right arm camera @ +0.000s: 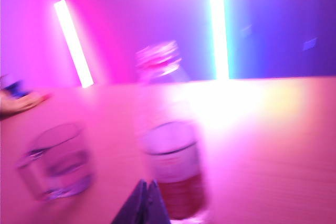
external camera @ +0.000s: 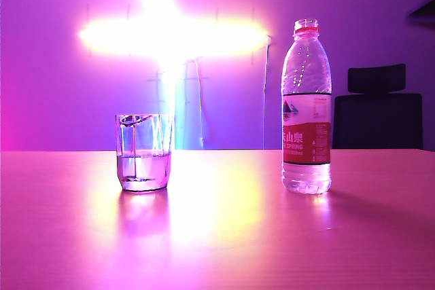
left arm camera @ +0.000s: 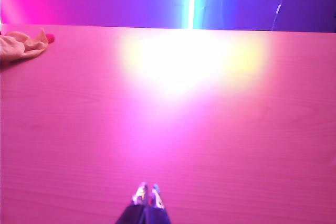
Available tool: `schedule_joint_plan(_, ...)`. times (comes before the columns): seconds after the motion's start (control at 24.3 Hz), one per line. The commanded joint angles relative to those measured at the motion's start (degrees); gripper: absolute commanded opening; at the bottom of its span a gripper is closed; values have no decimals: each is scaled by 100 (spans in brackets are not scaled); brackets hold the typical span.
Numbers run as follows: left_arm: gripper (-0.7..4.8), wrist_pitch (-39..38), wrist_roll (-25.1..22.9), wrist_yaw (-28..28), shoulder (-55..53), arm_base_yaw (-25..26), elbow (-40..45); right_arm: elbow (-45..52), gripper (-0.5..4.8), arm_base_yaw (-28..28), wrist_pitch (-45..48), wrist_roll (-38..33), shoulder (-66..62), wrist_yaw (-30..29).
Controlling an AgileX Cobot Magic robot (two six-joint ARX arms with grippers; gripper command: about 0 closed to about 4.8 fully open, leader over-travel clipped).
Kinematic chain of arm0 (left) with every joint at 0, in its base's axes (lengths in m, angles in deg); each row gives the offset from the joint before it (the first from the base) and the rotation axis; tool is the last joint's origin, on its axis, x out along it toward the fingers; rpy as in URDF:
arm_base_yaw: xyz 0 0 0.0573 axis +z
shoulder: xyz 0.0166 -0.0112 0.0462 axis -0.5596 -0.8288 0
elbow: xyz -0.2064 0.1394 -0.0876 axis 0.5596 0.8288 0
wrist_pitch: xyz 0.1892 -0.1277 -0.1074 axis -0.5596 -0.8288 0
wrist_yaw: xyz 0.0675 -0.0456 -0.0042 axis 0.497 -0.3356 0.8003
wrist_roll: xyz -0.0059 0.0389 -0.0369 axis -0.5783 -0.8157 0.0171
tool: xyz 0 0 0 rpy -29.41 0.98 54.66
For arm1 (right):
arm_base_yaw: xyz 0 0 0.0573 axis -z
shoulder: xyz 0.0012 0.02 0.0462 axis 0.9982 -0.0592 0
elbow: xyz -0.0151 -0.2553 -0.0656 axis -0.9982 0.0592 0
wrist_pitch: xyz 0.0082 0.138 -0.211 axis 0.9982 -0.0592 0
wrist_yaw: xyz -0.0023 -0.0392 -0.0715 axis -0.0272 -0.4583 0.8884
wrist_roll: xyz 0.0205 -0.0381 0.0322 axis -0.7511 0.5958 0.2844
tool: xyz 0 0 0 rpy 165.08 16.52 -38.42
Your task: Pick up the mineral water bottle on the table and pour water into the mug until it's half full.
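Observation:
The mineral water bottle (external camera: 306,110) stands upright on the right of the table, clear with a red label, no cap on its neck. The mug (external camera: 143,152), a clear faceted glass, stands to its left with water about halfway up. Neither gripper shows in the exterior view. In the blurred right wrist view my right gripper (right arm camera: 146,183) is shut and empty, its tips in front of the bottle (right arm camera: 168,140) with a gap between, the mug (right arm camera: 56,162) off to one side. My left gripper (left arm camera: 147,188) is shut, empty, low over bare tabletop.
A crumpled cloth (left arm camera: 20,45) lies near the table's far edge in the left wrist view. A dark office chair (external camera: 378,110) stands behind the table on the right. Bright light strips glare on the back wall and reflect off the tabletop (external camera: 224,236).

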Motion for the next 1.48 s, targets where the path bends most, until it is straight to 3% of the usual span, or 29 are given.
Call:
schedule_joint_plan(0.04, -2, 76, 15, -17, -9, 2, -22, 199, -6, 876, -916, 79, 1137, 118)
schedule_joint_plan(0.33, -2, 76, 15, -15, -11, -13, -22, 389, -6, 1775, -1392, 328, 1637, -321)
schedule_joint_plan(0.7, -2, 74, 15, -17, -9, -11, -22, 389, -6, 1786, -1421, 638, 1635, 304)
schedule_joint_plan(1.48, -2, 76, 15, -17, -9, -11, -22, 389, -5, 1784, -1425, 654, 1637, 315)
